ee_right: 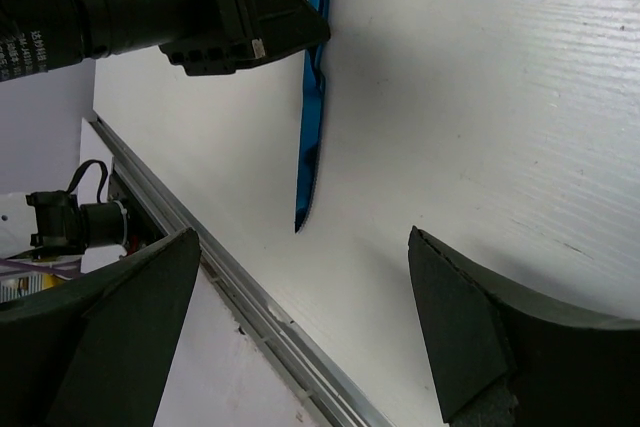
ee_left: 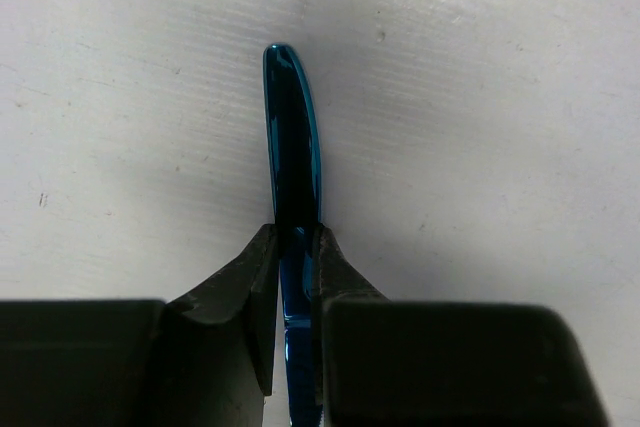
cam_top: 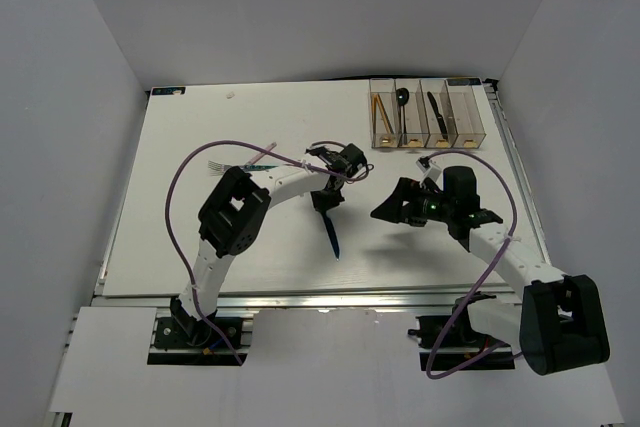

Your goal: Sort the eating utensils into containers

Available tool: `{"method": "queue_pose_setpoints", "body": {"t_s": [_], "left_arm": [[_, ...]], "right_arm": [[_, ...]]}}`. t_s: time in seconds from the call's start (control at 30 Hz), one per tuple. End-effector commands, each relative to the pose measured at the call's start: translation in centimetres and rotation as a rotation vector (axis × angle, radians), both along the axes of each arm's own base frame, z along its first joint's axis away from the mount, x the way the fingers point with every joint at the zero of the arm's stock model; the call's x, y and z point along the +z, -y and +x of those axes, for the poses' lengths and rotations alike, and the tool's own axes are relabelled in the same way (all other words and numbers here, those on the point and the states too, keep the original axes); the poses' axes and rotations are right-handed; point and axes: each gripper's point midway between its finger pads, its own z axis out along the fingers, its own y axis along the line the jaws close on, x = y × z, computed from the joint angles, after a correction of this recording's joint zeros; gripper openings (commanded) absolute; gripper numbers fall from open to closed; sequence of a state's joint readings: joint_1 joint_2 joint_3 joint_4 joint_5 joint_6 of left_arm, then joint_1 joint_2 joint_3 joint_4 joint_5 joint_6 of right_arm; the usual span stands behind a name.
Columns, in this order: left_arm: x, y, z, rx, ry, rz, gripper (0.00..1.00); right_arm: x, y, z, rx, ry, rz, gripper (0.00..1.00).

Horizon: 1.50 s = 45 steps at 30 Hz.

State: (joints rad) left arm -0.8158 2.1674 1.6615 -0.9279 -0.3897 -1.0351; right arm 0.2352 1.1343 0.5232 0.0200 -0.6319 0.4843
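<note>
Left gripper (ee_left: 297, 245) is clenched on a glossy blue knife (ee_left: 291, 137), slim and round-tipped, perhaps its handle end. Right gripper (ee_right: 303, 319) gapes, holding nothing.

White surface (cam_top: 260, 117), bit scuffed up close. Fork (cam_top: 225, 163) lying flat far left. Clear containers (cam_top: 421, 97) parked in far right corner.

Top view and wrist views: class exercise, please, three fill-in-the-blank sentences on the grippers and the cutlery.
The left gripper is shut on a ____ knife. The right gripper stands ____ and holds nothing. In the top view, the chopsticks lie at the ____ end of the bins.
Missing words: blue; open; left.
</note>
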Motion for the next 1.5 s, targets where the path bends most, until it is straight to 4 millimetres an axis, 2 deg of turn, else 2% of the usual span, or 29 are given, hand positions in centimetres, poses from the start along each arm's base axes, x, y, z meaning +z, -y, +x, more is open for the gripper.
{"method": "queue_pose_setpoints", "body": {"t_s": [0.0, 0.27, 0.47, 0.7, 0.8, 0.97, 1.13, 1.3, 1.47], "left_arm": [[2.0, -0.7, -0.7, -0.014, 0.011, 0.008, 0.0], [3.5, 0.3, -0.9, -0.03, 0.037, -0.043, 0.0], [4.7, 0.9, -1.1, -0.043, 0.054, -0.071, 0.0], [5.7, 1.7, -1.4, -0.055, 0.069, -0.104, 0.0], [5.9, 2.0, -1.7, -0.062, 0.069, -0.119, 0.0], [7.4, 3.0, -1.9, -0.073, 0.088, -0.164, 0.0], [8.5, 3.8, -2.2, -0.086, 0.105, -0.206, 0.0], [9.5, 4.9, -2.5, -0.095, 0.123, -0.274, 0.0], [10.6, 5.4, -2.5, -0.1, 0.142, -0.313, 0.0]], "right_arm": [[1.2, -0.5, 0.8, 0.01, 0.062, 0.025, 0.89], [0.8, -0.7, 0.6, 0.025, 0.053, 0.03, 0.88], [0.6, -1.7, -0.2, 0.086, 0.064, 0.073, 0.89], [-0.7, -2.8, -0.9, 0.129, 0.06, 0.09, 0.89], [-1.2, -3.6, -1.2, 0.153, 0.065, 0.098, 0.89], [-2.4, -5.1, -1.6, 0.187, 0.037, 0.104, 0.88], [-2.2, -7.0, -2.0, 0.21, 0.033, 0.134, 0.88], [-3.0, -7.6, -1.6, 0.17, -0.003, 0.145, 0.85], [-2.5, -8.3, -1.4, 0.174, -0.006, 0.166, 0.82]]}}
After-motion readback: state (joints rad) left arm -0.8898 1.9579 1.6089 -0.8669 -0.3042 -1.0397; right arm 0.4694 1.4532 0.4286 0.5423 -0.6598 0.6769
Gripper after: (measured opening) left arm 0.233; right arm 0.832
